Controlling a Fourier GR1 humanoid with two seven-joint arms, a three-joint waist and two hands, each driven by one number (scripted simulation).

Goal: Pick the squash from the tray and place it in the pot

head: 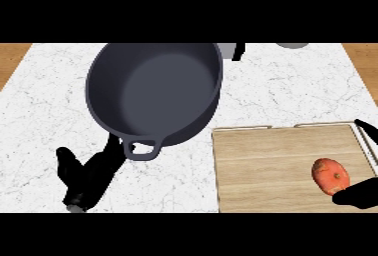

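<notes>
The squash (330, 175) is orange-red and oval, lying at the right end of the wooden tray (273, 165). My right hand (359, 195) comes in at the lower right corner. Its thumb lies just below the squash, touching or nearly touching it. One straight finger (367, 129) shows at the right edge above the squash. The hand is open and nothing is curled round the squash. The dark grey pot (155, 90) stands empty at the upper middle, left of the tray. Its near handle (142, 148) points toward me.
My left hand (85, 175) rests open at the lower left on the white marble counter (44, 115), fingers up, its tips close beside the pot's near handle. A grey object (295, 45) peeks in at the top edge, right of the pot.
</notes>
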